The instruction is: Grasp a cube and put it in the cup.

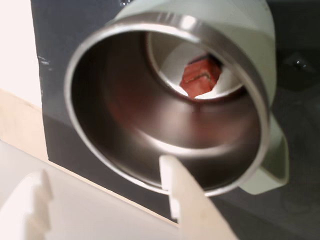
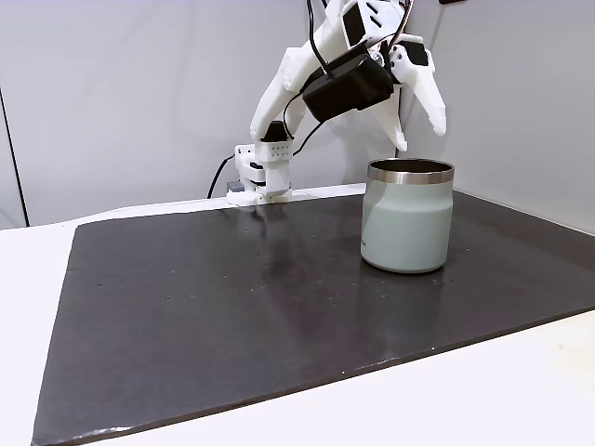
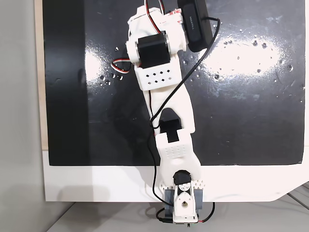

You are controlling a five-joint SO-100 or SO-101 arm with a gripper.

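Observation:
The reddish-brown cube (image 1: 200, 76) lies on the bottom inside the cup (image 1: 245, 25), seen through its steel rim in the wrist view. In a fixed view the pale grey-green cup (image 2: 406, 223) stands upright on the dark mat, right of centre. My gripper (image 2: 420, 137) hovers just above the cup's rim, open, with nothing between its white fingers. The wrist view shows both fingers (image 1: 172, 185) spread apart at the lower edge, near the cup's opening; the gripper (image 1: 100, 170) holds nothing.
A dark mat (image 2: 232, 307) covers most of the white table (image 2: 521, 390). The arm's base (image 2: 260, 177) is mounted at the mat's far edge, with a wall close behind. From above, the arm (image 3: 169, 111) stretches over the mat from its base (image 3: 183, 203).

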